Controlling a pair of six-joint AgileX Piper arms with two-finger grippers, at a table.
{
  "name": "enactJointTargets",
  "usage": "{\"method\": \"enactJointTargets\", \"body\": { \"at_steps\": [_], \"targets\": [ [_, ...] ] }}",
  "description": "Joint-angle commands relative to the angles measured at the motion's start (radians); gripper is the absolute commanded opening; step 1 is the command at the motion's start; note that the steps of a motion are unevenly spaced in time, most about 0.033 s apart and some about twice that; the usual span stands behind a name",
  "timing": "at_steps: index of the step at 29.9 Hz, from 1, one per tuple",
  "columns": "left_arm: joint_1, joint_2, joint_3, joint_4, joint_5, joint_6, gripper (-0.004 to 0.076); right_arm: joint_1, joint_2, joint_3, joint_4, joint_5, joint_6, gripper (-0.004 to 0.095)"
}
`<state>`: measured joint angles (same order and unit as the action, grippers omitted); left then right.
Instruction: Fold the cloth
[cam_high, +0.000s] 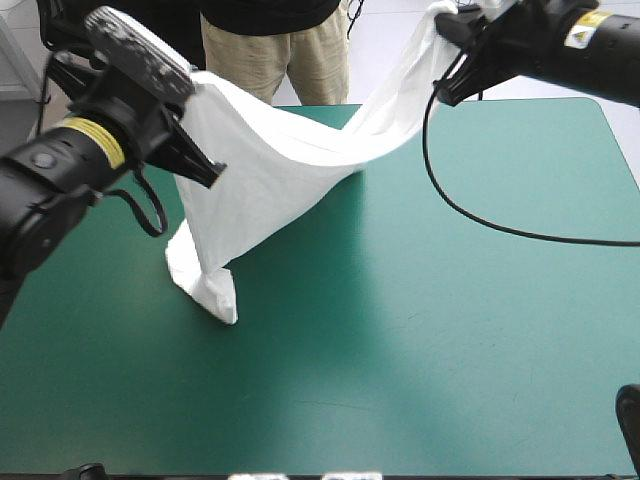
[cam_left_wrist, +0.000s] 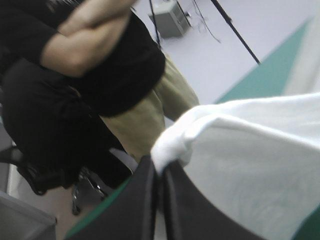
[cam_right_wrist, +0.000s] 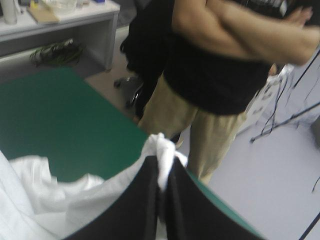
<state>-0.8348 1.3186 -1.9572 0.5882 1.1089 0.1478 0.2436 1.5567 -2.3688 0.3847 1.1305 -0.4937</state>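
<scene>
The white T-shirt (cam_high: 270, 170) hangs stretched between both raised arms, sagging in the middle. Its lower end rests crumpled on the teal-green table (cam_high: 420, 330) at the left-centre. My left gripper (cam_high: 205, 170) is high at the left, shut on one bunched edge of the T-shirt (cam_left_wrist: 172, 145), the cloth pinched between the black fingers (cam_left_wrist: 135, 205). My right gripper (cam_high: 452, 30) is high at the far right, shut on another bunched edge of the T-shirt (cam_right_wrist: 162, 152), with the fabric trailing down beside its fingers (cam_right_wrist: 142, 200).
A person stands just beyond the table's far edge, arms crossed, not over the table top. The right arm's black cable (cam_high: 470, 215) loops over the table's right half. The teal-green cover lies bare in front of and right of the shirt.
</scene>
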Motion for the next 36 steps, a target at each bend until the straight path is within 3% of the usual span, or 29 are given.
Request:
{"method": "enactJointTargets", "body": {
  "at_steps": [1, 10, 14, 24, 30, 36],
  "targets": [
    [-0.003, 0.021, -0.221, 0.059, -0.090, 0.061, -0.0017, -0.005, -0.073, -0.133, 0.023, -0.109, -0.020, 0.0000],
    [-0.003, 0.114, -0.616, -0.002, -0.140, 0.202, -0.0017, -0.005, -0.113, -0.363, 0.040, -0.097, -0.020, -0.0004],
    [-0.003, 0.119, -0.632, 0.018, -0.120, 0.184, -0.0017, -0.005, -0.131, -0.368, 0.020, -0.088, -0.020, -0.0004],
    [0.019, 0.297, -0.630, 0.114, 0.057, -0.024, -0.0017, -0.005, -0.117, -0.212, -0.227, -0.014, 0.136, -0.0004],
    [0.240, 0.436, -0.577, -0.158, -0.207, -0.046, -0.0017, -0.005, -0.051, -0.037, -0.225, -0.125, 0.123, -0.0018],
    [0.441, 0.512, -0.582, -0.329, -0.527, -0.043, -0.0017, -0.013, 0.076, -0.019, -0.259, -0.428, 0.126, -0.0017]
  ]
}}
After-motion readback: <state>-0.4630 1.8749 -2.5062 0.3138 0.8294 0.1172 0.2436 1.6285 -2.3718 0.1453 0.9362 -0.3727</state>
